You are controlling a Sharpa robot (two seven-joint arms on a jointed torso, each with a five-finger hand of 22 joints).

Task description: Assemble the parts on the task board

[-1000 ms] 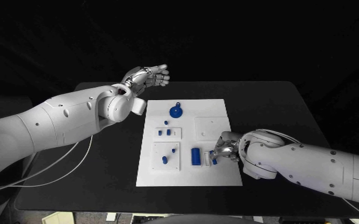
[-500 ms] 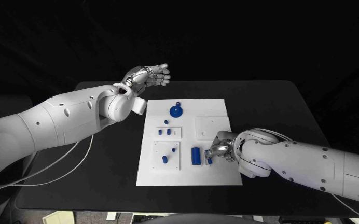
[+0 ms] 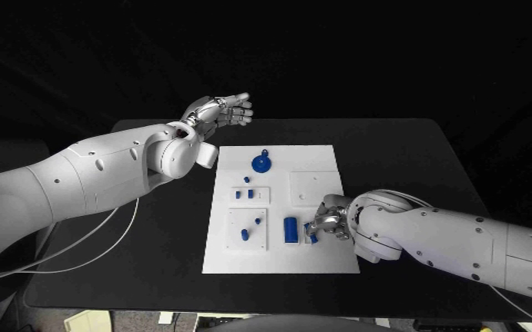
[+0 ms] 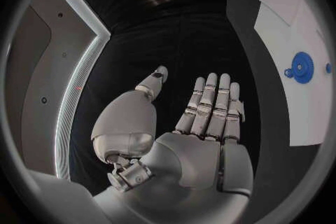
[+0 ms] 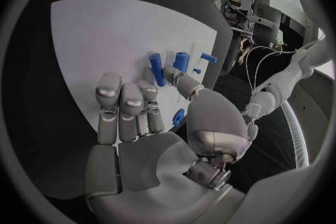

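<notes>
Fingers [image 5: 122, 103] of right hand [image 3: 330, 223] are curled over the board [image 3: 313, 155], thumb touching a small blue peg [image 5: 156, 69] – grip unclear; light, rigid, slippery – pinch mid-shaft; left hand [image 3: 222, 111] open, empty.

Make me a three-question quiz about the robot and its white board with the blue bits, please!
1. Where is the round blue disc?
A. near the far edge of the task board
B. off the board, on the black table
C. in the left hand

2. What colour are the small parts?
A. red
B. blue
C. green

3. What is the left hand doing?
A. gripping the board
B. pressing a part down
C. raised beyond the board, fingers out, holding nothing

Answers:
1 A, the disc lies on the board's far end.
2 B, every piece on the board is blue.
3 C, the left wrist view shows a bare palm and straight fingers.
</notes>
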